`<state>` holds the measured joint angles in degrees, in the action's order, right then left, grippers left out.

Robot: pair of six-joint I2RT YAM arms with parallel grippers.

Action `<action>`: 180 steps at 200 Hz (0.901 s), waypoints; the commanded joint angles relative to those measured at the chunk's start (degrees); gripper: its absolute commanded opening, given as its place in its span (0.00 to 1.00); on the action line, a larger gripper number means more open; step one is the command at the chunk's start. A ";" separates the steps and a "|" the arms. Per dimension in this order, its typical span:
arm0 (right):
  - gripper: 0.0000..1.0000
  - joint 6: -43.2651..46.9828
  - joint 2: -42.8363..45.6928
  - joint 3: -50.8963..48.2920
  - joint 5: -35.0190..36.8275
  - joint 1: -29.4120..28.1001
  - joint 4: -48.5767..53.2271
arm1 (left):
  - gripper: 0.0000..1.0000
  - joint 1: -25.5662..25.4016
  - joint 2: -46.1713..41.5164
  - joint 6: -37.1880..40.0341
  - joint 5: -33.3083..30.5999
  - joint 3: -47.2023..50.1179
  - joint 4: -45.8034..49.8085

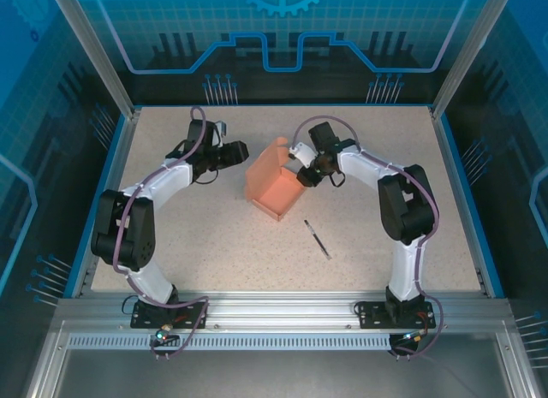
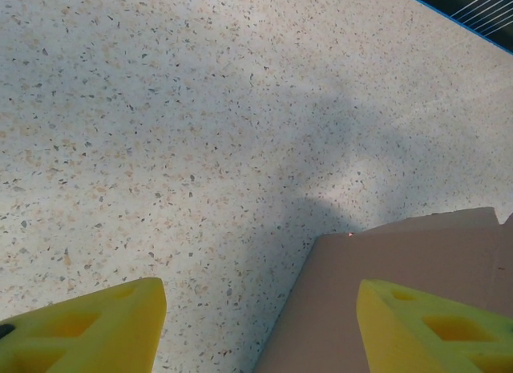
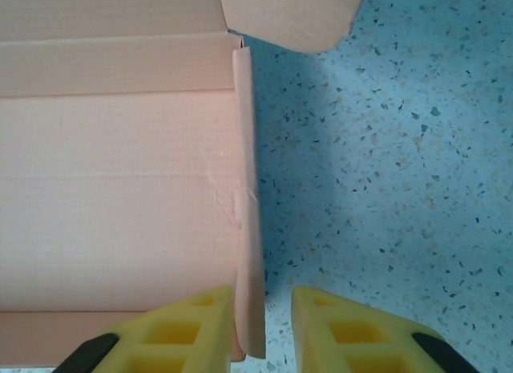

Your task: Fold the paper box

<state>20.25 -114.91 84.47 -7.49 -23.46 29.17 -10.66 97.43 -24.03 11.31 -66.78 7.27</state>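
Right hand (image 3: 262,310) astride paper box (image 3: 112,188) wall

- paper box (image 1: 272,182): salmon-pink thin cardboard, partly folded
- sits midway across the table (image 1: 214,235)
- one tall panel raised, a side wall upright, a rounded flap sticking out

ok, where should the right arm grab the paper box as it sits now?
Take the thin upright side wall of the paper box, on the side facing that arm. The body looks too broad to span, but this wall stands free with an open edge: come in edge-on, one jaw inside, one outside, as the jaws straddle it now.
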 commanded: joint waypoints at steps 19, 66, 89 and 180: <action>0.19 1.51 -1.99 3.13 -2.69 0.35 3.34 | 0.65 0.02 -2.33 1.39 -0.79 1.31 0.20; 0.18 2.04 -2.81 3.81 -2.47 0.38 4.79 | 0.66 0.09 -2.77 1.53 -0.85 1.98 0.27; 0.17 2.28 -3.28 4.34 -2.48 0.27 5.41 | 0.66 0.04 -2.90 1.77 -0.85 2.31 0.28; 0.23 2.29 -4.27 5.73 -1.22 0.17 6.08 | 0.66 0.13 -3.22 1.80 -0.59 3.15 0.04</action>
<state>22.15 -117.73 88.62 -9.02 -23.46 33.04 -10.66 96.14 -23.57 11.16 -64.34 7.27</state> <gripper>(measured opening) 0.222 0.659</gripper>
